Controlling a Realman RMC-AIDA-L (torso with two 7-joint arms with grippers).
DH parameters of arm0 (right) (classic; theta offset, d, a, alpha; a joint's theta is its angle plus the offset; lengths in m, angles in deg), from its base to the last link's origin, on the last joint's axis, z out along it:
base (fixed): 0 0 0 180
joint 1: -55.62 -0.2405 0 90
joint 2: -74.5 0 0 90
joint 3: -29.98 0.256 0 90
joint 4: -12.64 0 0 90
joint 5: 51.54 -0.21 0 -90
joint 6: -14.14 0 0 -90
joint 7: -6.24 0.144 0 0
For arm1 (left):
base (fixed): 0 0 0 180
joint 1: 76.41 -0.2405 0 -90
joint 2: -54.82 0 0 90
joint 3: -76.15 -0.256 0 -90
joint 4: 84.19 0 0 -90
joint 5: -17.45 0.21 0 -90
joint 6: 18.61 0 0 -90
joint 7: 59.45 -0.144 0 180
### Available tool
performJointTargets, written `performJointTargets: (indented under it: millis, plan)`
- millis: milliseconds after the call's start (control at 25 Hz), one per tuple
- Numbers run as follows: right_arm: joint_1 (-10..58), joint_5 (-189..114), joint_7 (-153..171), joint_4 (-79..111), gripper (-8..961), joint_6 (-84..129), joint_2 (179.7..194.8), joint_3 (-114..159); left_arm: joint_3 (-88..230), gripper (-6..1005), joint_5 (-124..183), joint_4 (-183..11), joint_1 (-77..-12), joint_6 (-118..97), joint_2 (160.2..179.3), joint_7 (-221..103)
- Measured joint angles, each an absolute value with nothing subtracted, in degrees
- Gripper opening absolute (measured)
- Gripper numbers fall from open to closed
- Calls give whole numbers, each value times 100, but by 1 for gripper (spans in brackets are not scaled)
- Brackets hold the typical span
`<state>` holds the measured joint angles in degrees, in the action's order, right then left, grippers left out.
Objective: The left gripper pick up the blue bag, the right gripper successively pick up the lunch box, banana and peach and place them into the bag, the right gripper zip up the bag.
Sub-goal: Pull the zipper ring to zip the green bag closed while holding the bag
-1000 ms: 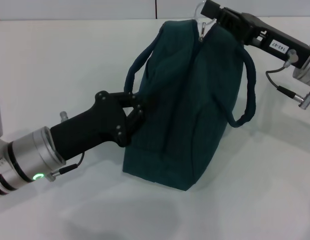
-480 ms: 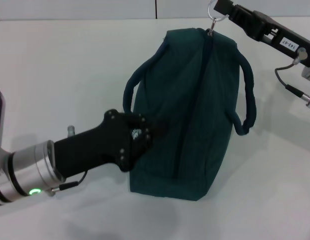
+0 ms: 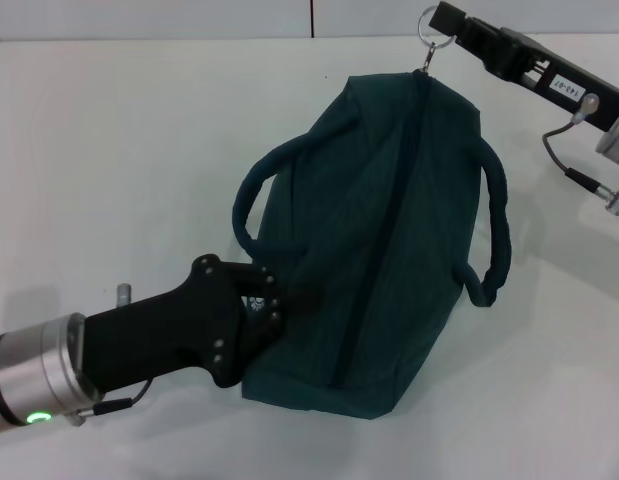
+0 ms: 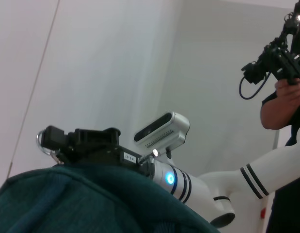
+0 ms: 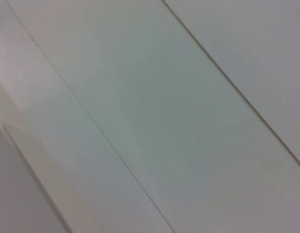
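Observation:
The blue bag (image 3: 389,230) lies tilted on the white table (image 3: 109,130), and its zip runs shut along the top. My left gripper (image 3: 274,300) is shut on the bag's near left end, its fingers pressed into the fabric. At the far end my right gripper (image 3: 447,20) is shut on the ring zipper pull (image 3: 430,28). The left wrist view shows the bag's fabric (image 4: 67,204) with the right gripper (image 4: 55,141) and the ring (image 4: 41,141) above it. The lunch box, banana and peach are out of view. Only a pale surface shows in the right wrist view.
Two loop handles (image 3: 251,190) (image 3: 499,230) stick out from the bag's sides. A cable (image 3: 574,175) hangs off the right wrist. A person (image 4: 285,92) holding a device stands far off in the left wrist view.
My left gripper has moved toward the near edge, still on the bag. The bag's near end swung with it and the bag now lies more slanted. The right gripper stays at the ring.

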<state>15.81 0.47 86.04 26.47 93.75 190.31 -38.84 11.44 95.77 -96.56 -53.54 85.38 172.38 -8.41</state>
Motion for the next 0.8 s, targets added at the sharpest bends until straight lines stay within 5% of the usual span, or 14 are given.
performJointTargets:
  millis: [800]
  plan:
    - [1878,-84,9018,2637,40,10212,19067,-3866,2633,66,9301,-9884,-5654,7765,17238,-598]
